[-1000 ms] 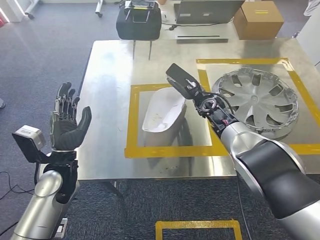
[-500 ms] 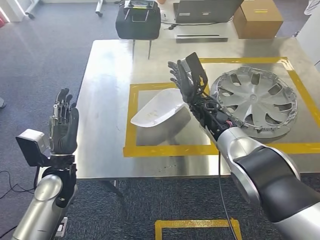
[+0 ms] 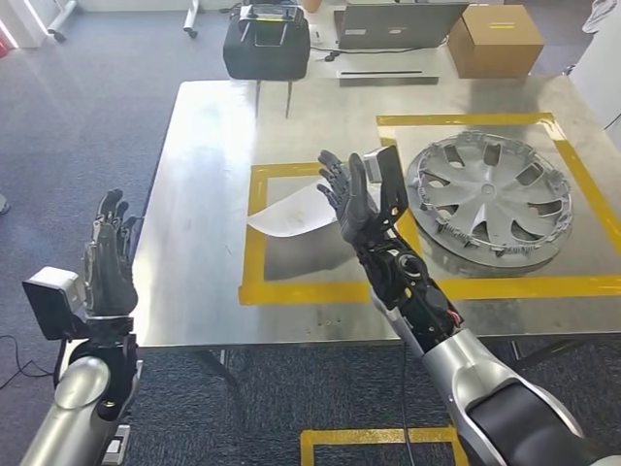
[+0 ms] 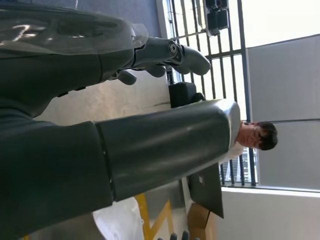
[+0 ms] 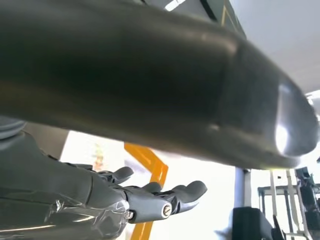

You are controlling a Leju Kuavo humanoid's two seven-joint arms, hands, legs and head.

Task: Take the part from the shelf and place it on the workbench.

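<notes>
Lying beside raised right hand point(image 3: 351, 199), white part point(image 3: 289, 216)

a steel surface point(image 3: 205, 194) carries two yellow tape frames point(image 3: 252, 233). the white part point(image 3: 289, 214) lies in the left frame, near its far side. a silver hubcap point(image 3: 489, 194) lies flat in the right frame, well apart from the part.

White curved part point(image 3: 289, 215) lies on workbench point(image 3: 205, 194), inside yellow-taped square point(image 3: 252, 243).
</notes>
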